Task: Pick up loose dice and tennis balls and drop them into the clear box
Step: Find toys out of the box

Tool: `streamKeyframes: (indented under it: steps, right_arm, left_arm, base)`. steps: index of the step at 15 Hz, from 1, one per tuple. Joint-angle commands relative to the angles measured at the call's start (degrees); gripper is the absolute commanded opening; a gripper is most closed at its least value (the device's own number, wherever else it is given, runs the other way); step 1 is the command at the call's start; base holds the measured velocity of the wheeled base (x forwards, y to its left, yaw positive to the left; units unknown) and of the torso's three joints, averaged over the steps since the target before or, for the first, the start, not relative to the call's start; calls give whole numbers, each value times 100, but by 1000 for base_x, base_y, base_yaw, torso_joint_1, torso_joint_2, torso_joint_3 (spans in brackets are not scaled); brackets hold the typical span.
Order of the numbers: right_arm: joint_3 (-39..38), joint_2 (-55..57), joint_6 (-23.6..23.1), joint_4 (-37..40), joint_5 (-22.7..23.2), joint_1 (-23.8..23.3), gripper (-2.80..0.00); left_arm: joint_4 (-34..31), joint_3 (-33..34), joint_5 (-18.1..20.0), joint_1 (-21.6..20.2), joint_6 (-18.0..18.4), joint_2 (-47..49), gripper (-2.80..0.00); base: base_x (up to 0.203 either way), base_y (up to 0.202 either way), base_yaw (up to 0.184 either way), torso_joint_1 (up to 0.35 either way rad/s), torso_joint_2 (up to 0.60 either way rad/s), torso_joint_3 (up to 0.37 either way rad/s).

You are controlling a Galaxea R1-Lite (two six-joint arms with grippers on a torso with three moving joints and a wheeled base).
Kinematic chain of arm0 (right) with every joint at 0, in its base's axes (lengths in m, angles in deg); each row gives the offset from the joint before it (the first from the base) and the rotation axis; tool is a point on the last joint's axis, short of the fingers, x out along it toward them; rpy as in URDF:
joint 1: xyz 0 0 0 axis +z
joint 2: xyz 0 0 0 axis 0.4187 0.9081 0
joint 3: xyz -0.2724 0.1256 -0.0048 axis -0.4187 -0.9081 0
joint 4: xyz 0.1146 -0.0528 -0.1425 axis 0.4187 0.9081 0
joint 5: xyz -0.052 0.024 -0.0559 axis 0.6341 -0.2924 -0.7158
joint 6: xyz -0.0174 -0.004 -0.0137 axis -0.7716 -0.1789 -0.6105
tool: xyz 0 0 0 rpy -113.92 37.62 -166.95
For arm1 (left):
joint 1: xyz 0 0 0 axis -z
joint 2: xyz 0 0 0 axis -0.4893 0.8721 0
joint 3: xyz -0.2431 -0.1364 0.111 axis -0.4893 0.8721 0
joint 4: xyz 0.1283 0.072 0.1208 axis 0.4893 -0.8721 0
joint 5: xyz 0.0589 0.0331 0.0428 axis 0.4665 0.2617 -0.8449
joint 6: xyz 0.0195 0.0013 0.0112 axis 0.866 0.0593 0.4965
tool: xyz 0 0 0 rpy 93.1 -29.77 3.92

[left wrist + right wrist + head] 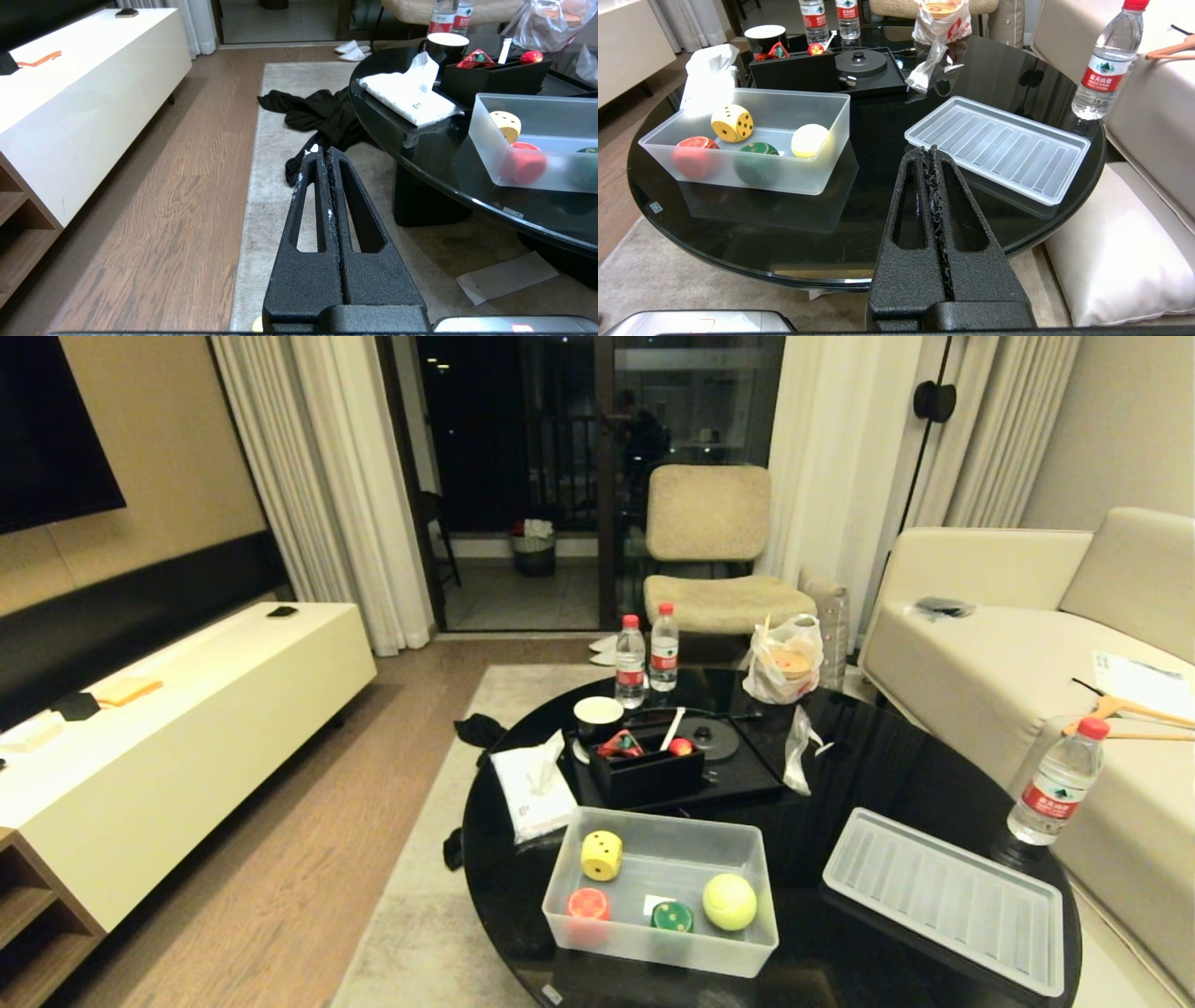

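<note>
**Both arms parked, box already loaded**

Left gripper (322,156): fingers pressed together, holding nothing, hanging over the rug (275,116) off the table's left edge, near a black garment (322,112) on the floor. Tissue pack (532,793) on the black round table (840,784), just left of the clear box (653,947). Inside the box, from left: yellow dice (601,855) toward the back, red spotted piece (588,903) at the front wall, green spotted piece (672,917), tennis ball (729,902) at the right end. Behind the box: black organiser (644,775). Ribbed lid (943,896) lying flat on the table, right of the box, apart from it. Right gripper (931,154): fingers together, empty, poised above the near table edge between box and lid. Water bottle (1055,793) at far right.
</note>
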Motion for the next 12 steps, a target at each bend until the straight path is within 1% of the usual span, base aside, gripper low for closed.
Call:
streamKeyframes:
  steps: [1,12]
  right_arm:
    - [-8,0,5,0,0,1,-280]
    - [-9,0,14,0,0,1,-280]
  left_arm:
    - [1,8,5,0,-3,2,-280]
    - [1,9,8,0,-3,5,-280]
  base:
    - [0,0,0,0,0,0]
    - [0,0,0,0,0,0]
